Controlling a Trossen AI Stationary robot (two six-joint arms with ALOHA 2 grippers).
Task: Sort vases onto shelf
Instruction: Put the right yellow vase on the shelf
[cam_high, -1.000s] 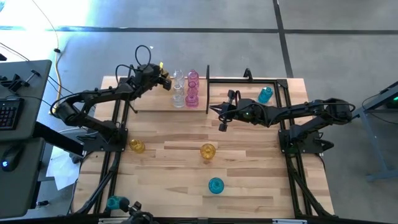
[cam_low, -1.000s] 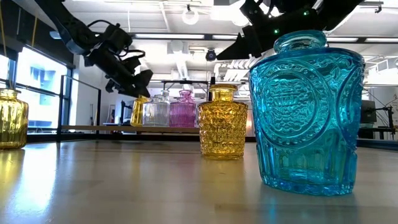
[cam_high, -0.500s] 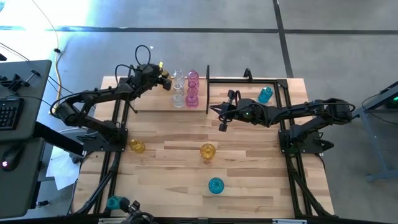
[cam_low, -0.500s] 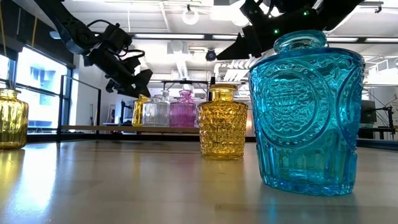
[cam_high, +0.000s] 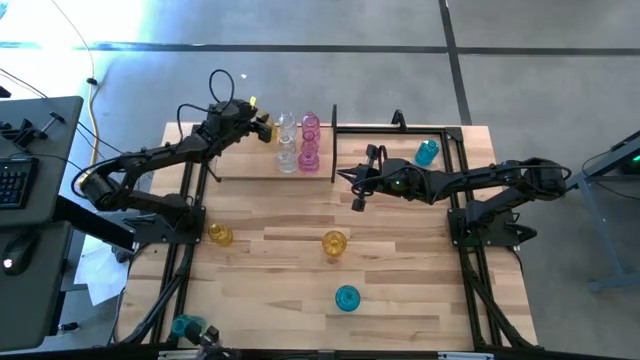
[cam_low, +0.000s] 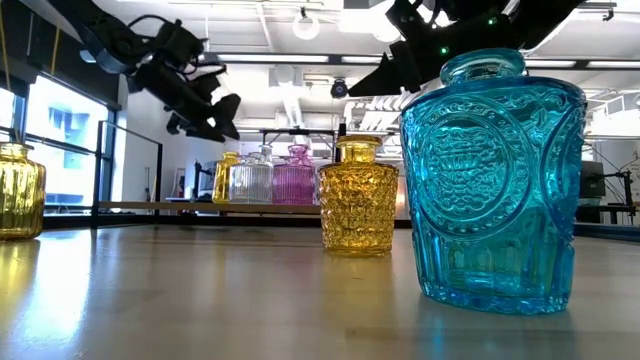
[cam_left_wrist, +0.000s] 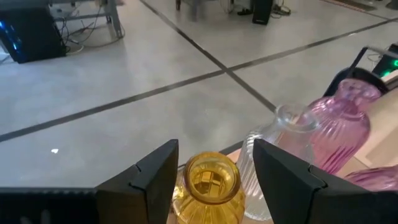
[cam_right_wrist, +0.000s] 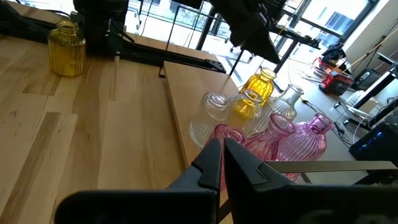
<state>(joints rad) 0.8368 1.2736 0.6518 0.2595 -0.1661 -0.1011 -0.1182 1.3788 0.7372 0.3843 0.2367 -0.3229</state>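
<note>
My left gripper (cam_high: 264, 127) hangs open above the far left end of the shelf (cam_high: 240, 165). Its fingers stand on either side of an amber vase's mouth (cam_left_wrist: 211, 179), a little above it and apart from it. That vase (cam_low: 226, 178) stands on its base on the shelf board, beside three clear vases (cam_high: 287, 140) and three pink vases (cam_high: 309, 140). My right gripper (cam_high: 354, 181) waits shut over the table just right of the shelf, holding nothing. A teal vase (cam_high: 427, 152) stands on the table's far right part.
Two amber vases (cam_high: 220, 235) (cam_high: 334, 243) and a teal vase (cam_high: 347, 298) stand on the table before the shelf. Another teal vase (cam_high: 185, 325) is at the near left edge. A black upright post (cam_high: 334, 125) rises just right of the pink vases.
My left gripper has risen from the amber vase's neck and drawn back slightly toward the table's left edge. The amber vase stays standing on the shelf where it was.
</note>
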